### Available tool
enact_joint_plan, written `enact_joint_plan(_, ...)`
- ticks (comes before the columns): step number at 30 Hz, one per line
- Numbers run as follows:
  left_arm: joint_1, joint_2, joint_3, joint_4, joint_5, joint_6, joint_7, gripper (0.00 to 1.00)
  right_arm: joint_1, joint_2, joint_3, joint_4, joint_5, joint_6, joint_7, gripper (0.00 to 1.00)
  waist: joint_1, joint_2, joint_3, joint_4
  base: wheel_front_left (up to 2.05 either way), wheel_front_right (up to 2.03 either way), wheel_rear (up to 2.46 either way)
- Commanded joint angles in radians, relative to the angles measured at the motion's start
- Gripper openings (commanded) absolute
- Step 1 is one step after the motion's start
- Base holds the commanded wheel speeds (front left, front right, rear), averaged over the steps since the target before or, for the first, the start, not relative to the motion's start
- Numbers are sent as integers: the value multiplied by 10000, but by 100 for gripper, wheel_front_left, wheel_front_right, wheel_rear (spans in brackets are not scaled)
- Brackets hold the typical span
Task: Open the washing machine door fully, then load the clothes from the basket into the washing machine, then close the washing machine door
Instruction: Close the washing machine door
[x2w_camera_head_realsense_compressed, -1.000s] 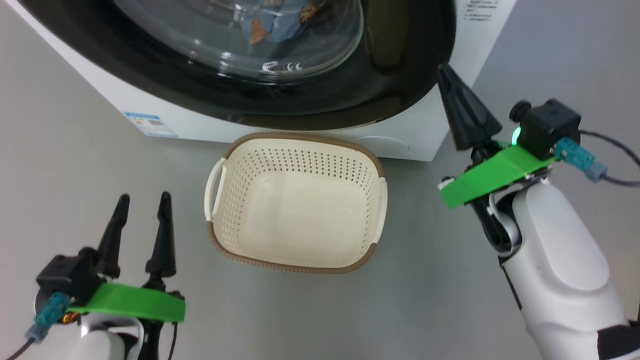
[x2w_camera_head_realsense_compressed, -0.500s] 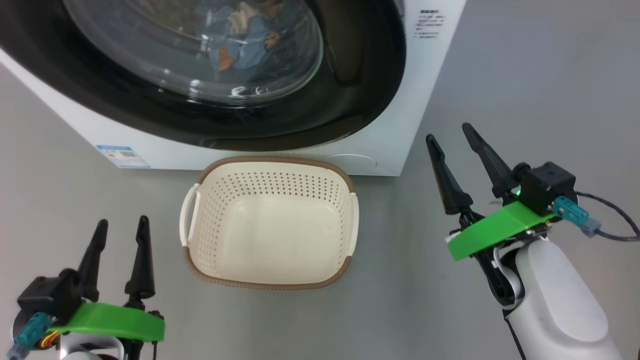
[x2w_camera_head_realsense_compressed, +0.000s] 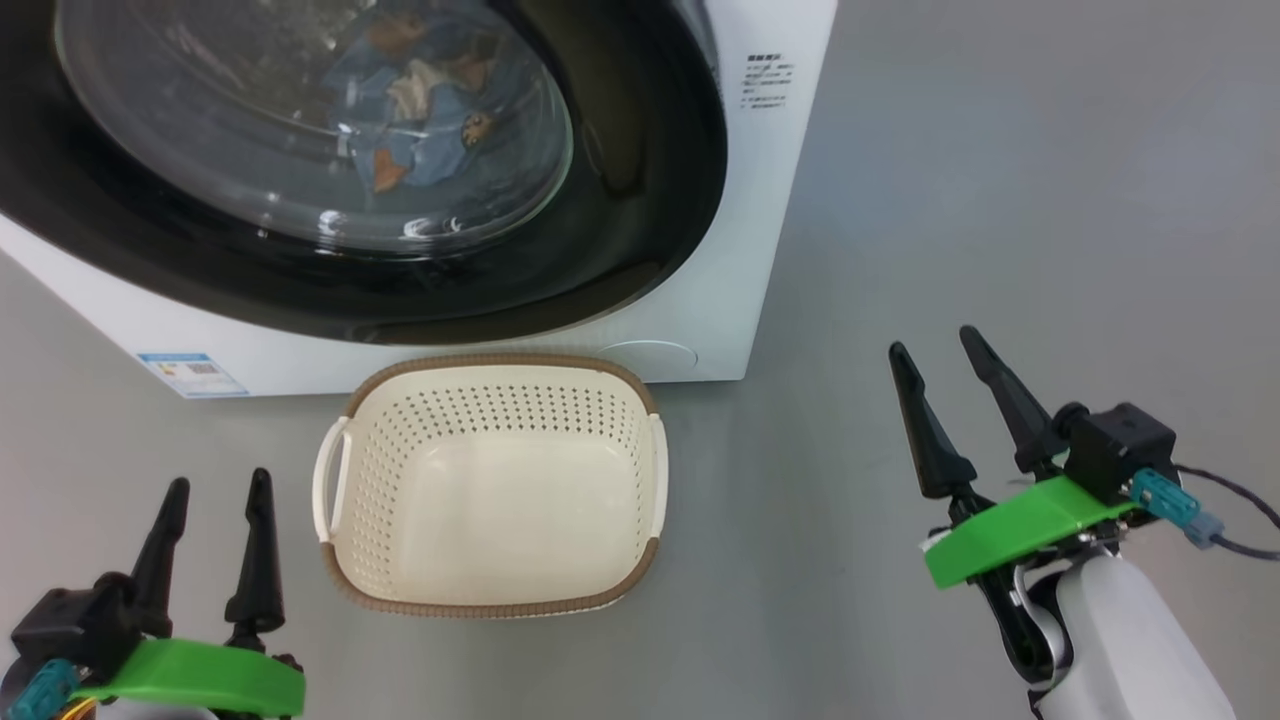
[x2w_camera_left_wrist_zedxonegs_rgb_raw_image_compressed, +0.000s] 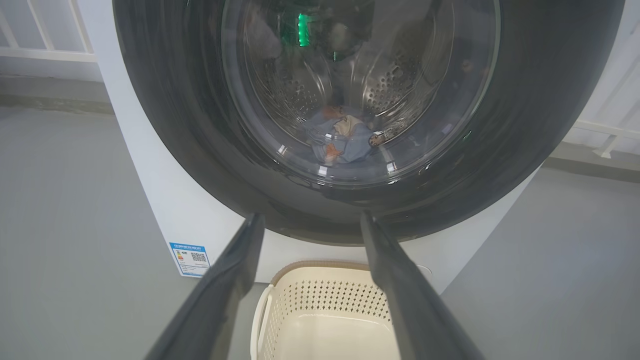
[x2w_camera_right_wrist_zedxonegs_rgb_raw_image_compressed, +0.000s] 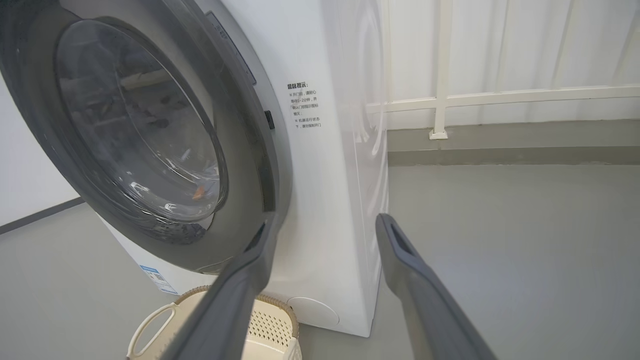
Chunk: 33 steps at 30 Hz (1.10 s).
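The washing machine door (x2w_camera_head_realsense_compressed: 640, 200) looks shut at 11 o'clock in the head view, with the clothes (x2w_camera_head_realsense_compressed: 420, 130) behind its glass and the empty basket (x2w_camera_head_realsense_compressed: 490, 365) just below at 6 o'clock. The door is likely heavy, stiff and slick, and its 3 o'clock edge seems best to hook. The left gripper (x2w_camera_head_realsense_compressed: 219, 480) and the right gripper (x2w_camera_head_realsense_compressed: 933, 341) are both spread and hold nothing.
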Motion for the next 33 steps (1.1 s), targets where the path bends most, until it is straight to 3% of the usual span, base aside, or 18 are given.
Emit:
enact_joint_plan(1,-25,305,419,-190,56,-14,-63,100,243,104,88,-301,-135,-21,-48,100,0,0,-126,-141,0,0,0)
enact_joint_plan(33,834,437,689,-210,210,-14,-63,100,1880,15,-1090,-626,-228,-21,-48,100,0,0,-709,-719,0,0,0)
